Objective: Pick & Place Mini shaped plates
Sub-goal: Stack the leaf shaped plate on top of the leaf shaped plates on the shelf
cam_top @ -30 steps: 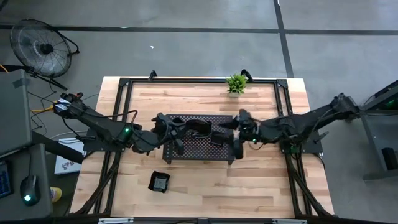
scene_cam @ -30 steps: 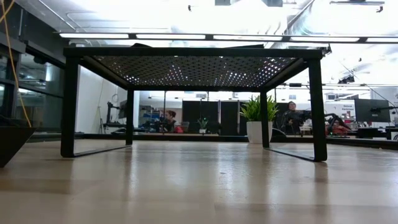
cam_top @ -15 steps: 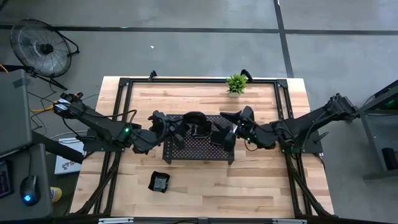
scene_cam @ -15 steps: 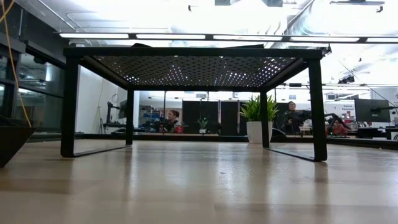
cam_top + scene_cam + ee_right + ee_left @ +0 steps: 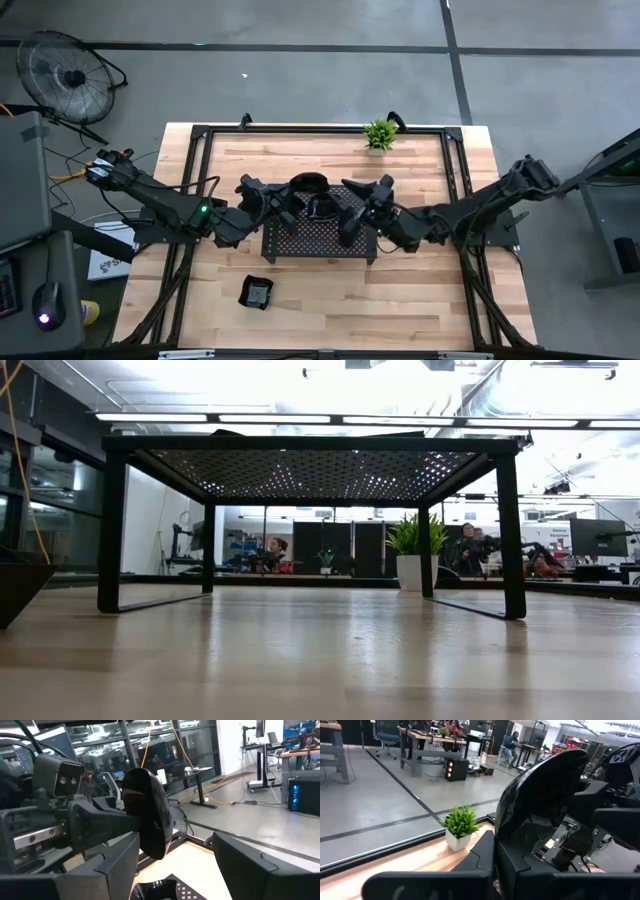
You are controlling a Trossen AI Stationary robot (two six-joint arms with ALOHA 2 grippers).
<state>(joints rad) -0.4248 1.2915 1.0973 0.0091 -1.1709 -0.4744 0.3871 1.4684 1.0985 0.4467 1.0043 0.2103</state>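
Your left pincer is clamped on a mini shaped plate, held on edge above the perforated tray; your right pincer gapes wide beside it, its fingertips visible in the wrist view

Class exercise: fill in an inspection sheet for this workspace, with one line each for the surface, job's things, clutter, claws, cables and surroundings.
Surface: wooden table with perforated tray.
Job's things: black plate held upright above the tray; another plate on the table.
Clutter: green plant.
Claws: left claw shut on the black plate; right claw open, facing it.
Cables: yellow cable off the table's left.
Surroundings: fan on the floor.
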